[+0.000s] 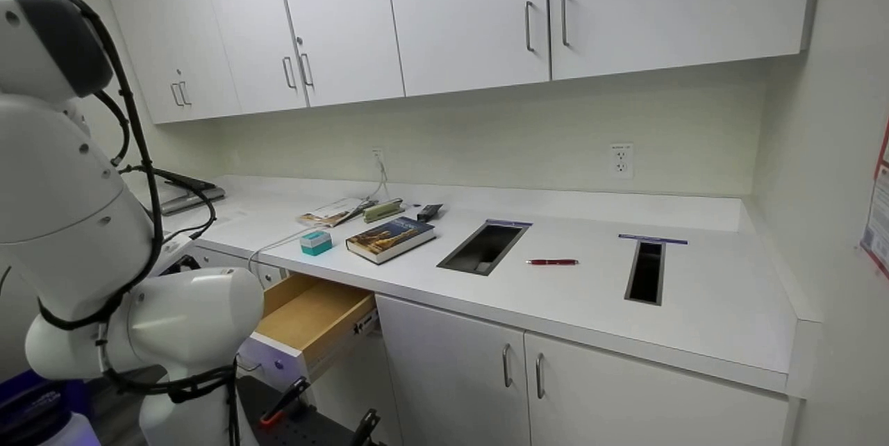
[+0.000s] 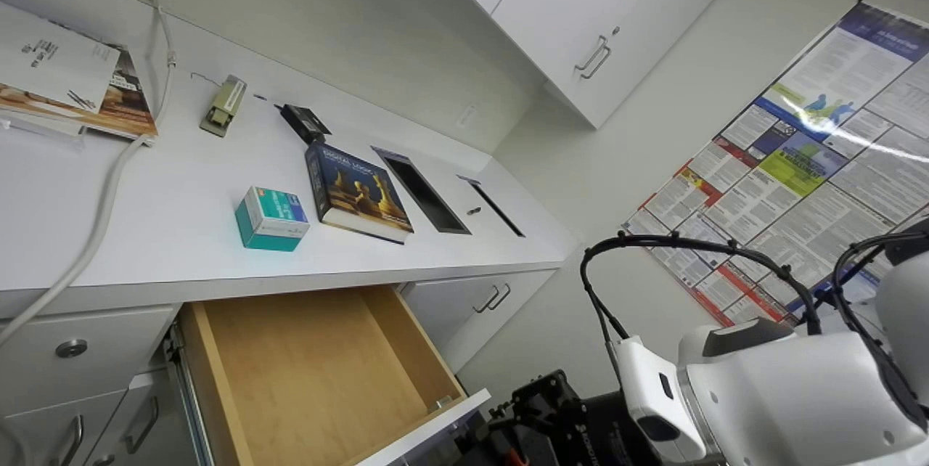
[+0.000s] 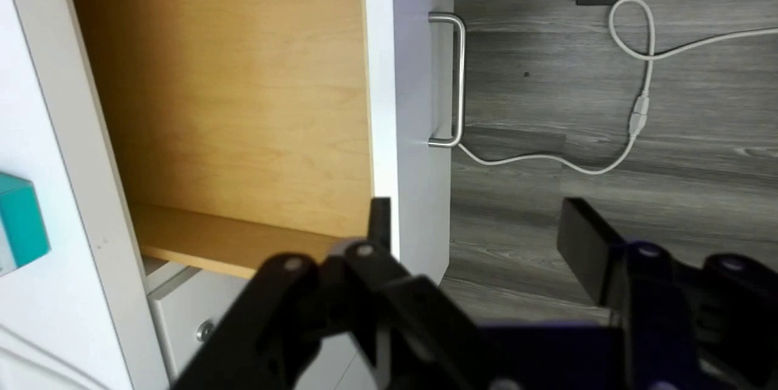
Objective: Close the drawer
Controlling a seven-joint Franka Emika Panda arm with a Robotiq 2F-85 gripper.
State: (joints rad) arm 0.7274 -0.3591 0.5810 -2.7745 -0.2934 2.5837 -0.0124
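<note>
The drawer is pulled out from under the white countertop; its tan wooden inside shows in both exterior views. In the wrist view the drawer fills the left side, with its white front panel and silver bar handle. My gripper is open with nothing between its fingers. In that view the left finger overlaps the top edge of the front panel and the right finger is over the floor. I cannot tell whether it touches the panel. In an exterior view my gripper is just beyond the drawer front, its fingertips unclear.
On the countertop are a book, a teal box, a stapler and a red pen. A white cable lies on the floor. Black clamps sit at the robot's base.
</note>
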